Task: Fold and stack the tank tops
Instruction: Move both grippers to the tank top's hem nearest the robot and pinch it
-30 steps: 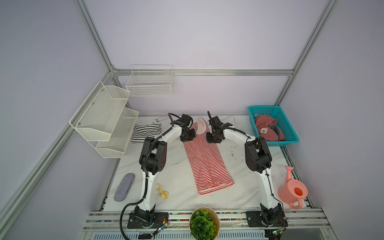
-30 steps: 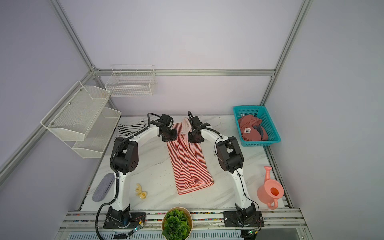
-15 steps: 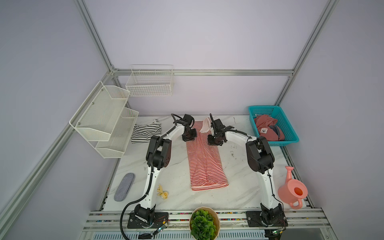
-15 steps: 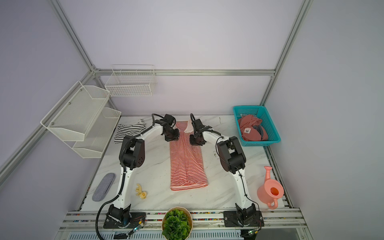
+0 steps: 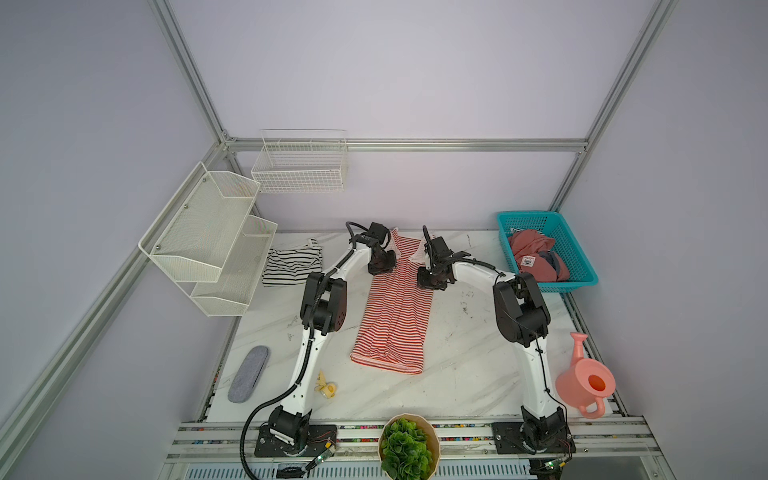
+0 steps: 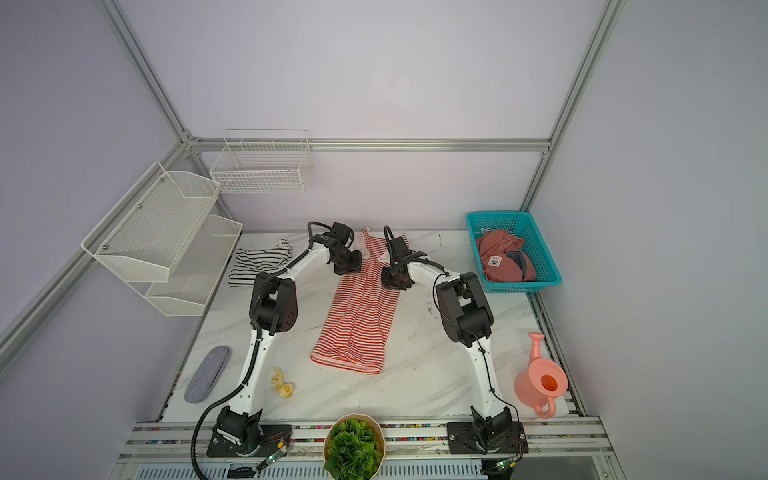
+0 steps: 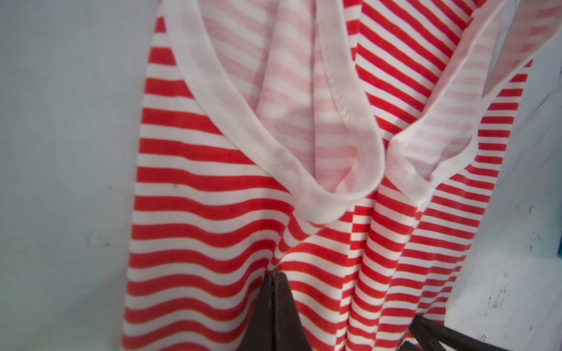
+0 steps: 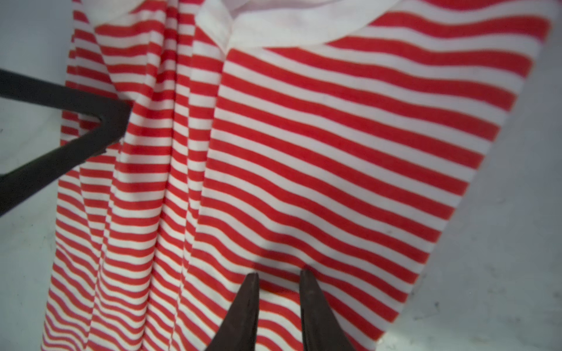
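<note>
The red-and-white tank top [image 5: 395,316] [image 6: 357,320] lies lengthwise mid-table, straps toward the back wall and hem toward the front. My left gripper [image 5: 381,266] [image 7: 275,275] is shut, pinching a pucker of cloth at the top's left side below the armhole trim. On the right side, my right gripper [image 5: 430,280] [image 8: 279,275] stands with its jaws a little apart over the flat stripes, gripping nothing. The left fingers [image 8: 100,121] also show in the right wrist view. The black-and-white tank top [image 5: 291,264] [image 6: 257,264] lies folded at the back left.
A teal basket [image 5: 528,216] at the back right holds a dusty-red garment [image 5: 532,253]. A pink watering can [image 5: 586,382] stands at the front right and a potted plant [image 5: 407,449] at the front edge. A grey case [image 5: 248,374], a small yellow item [image 5: 326,386] and white shelves [image 5: 208,237] are on the left.
The red-and-white top has been drawn straight, its hem swinging left. The left gripper shifted slightly toward the back. The right gripper's jaws have parted from the cloth.
</note>
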`<act>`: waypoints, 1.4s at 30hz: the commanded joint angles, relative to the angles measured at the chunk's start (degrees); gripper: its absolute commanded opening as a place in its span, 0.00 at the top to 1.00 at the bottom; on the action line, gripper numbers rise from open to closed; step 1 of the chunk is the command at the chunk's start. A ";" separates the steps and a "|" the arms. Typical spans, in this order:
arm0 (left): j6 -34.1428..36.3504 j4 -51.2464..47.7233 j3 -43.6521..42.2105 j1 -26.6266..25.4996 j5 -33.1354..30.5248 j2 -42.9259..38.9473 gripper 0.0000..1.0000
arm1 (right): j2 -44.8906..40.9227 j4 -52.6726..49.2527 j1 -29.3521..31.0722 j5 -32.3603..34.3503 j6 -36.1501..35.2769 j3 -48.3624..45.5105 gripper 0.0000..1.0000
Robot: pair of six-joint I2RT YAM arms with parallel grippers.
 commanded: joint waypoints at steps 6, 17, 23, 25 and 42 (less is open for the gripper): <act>-0.17 -3.91 -0.09 0.67 -1.13 -0.89 0.99 | 3.51 -3.16 -1.87 0.46 -0.83 2.79 0.71; 1.36 -3.53 -1.24 0.42 -0.30 -10.70 0.69 | -8.74 0.12 -1.47 -0.48 -0.75 -3.47 0.65; 4.62 -2.78 -19.55 -1.06 -4.48 -28.00 0.63 | -21.52 -1.60 1.07 5.43 1.20 -13.08 0.60; 4.45 -1.69 -29.46 -1.89 -4.43 -34.78 0.61 | -25.68 -1.11 2.21 4.60 3.21 -18.74 0.59; -4.04 -0.39 -71.28 -11.57 -0.21 -58.90 0.44 | -41.82 -5.42 19.89 6.94 21.01 -43.65 0.43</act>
